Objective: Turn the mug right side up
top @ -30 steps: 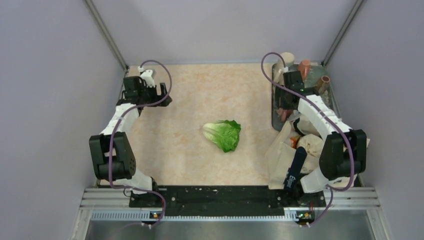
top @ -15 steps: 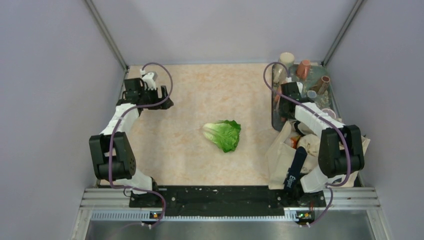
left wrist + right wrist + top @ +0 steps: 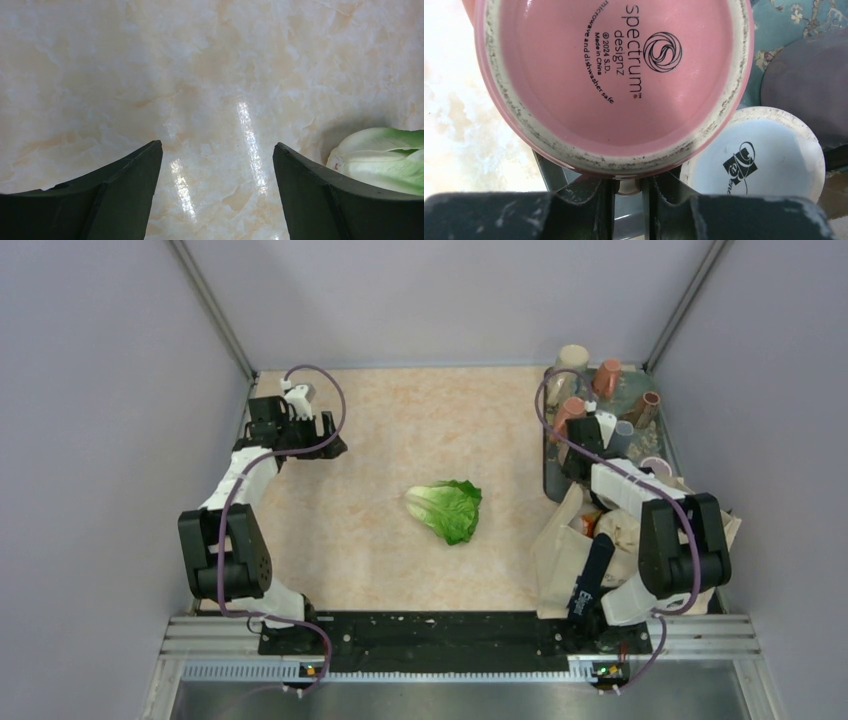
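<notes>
Item: mug (image 3: 614,85), upside down, base facing my right wrist camera, in the tray (image 3: 547,475) at the bench's (image 3: 400,440) far right, dead ahead of the right gripper (image 3: 628,182), which I judge is pinching its handle; left gripper (image 3: 217,190) spread, well apart.

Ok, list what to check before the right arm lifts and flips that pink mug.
1. Pink mug upside down, base toward the wrist camera: ok.
2. Right gripper pinching a pale part at the mug's edge: ok; which part, cannot tell.
3. Pale mug beside it, clearance: cannot tell.
4. Left gripper open, empty, over the table: ok.
5. Lettuce mid-table, away from the mug: ok.
</notes>
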Tool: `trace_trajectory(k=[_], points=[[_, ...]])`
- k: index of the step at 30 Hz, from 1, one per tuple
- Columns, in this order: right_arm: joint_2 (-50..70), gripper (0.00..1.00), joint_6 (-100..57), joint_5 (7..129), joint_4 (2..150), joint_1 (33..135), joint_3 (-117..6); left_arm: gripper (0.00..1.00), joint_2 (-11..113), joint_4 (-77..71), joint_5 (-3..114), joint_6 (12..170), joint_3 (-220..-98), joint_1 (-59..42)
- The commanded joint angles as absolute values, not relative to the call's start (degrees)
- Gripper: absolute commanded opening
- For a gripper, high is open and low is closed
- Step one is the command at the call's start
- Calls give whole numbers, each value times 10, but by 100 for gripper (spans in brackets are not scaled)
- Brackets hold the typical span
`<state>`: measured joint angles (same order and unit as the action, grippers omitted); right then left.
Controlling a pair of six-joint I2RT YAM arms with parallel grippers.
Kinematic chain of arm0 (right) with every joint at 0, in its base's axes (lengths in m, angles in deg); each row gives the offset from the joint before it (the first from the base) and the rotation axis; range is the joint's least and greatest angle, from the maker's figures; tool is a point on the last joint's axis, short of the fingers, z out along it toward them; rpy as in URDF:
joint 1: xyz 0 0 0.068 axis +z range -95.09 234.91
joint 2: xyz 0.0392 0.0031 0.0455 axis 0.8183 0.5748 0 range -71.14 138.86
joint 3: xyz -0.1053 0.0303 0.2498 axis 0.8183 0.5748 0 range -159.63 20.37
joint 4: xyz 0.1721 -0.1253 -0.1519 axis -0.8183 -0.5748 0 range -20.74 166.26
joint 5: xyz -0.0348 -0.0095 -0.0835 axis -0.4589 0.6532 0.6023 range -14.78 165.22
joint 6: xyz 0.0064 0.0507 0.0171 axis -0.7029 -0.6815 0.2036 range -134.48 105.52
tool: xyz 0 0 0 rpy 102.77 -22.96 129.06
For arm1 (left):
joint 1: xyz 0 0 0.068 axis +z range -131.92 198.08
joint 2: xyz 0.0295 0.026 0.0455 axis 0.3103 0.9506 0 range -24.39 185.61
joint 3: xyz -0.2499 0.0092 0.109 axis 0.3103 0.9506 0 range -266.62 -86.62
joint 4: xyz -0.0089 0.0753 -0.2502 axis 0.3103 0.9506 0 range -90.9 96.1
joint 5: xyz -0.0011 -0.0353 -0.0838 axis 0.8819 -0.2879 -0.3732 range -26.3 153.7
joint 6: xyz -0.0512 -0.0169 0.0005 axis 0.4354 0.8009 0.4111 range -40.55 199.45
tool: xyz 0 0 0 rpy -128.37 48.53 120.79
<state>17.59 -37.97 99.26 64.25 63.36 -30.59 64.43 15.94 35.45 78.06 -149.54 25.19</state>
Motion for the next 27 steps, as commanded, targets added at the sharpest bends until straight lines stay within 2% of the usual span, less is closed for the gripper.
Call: trace_trajectory(k=[1,11,17,22,24,27], points=[[117,0,-379,988,670,628,-306,86,651,157,337,783,-1517,254],[28,0,-368,885,661,629,-316,82,660,179,323,789,-1551,249],[4,0,-387,793,692,631,-322,82,665,185,251,827,-1572,221],[5,0,-407,765,719,686,-384,91,673,176,133,902,-1630,169],[13,0,-408,756,736,718,-417,98,676,171,102,929,-1656,143],[20,0,-442,692,806,745,-436,99,678,142,61,982,-1679,122]])
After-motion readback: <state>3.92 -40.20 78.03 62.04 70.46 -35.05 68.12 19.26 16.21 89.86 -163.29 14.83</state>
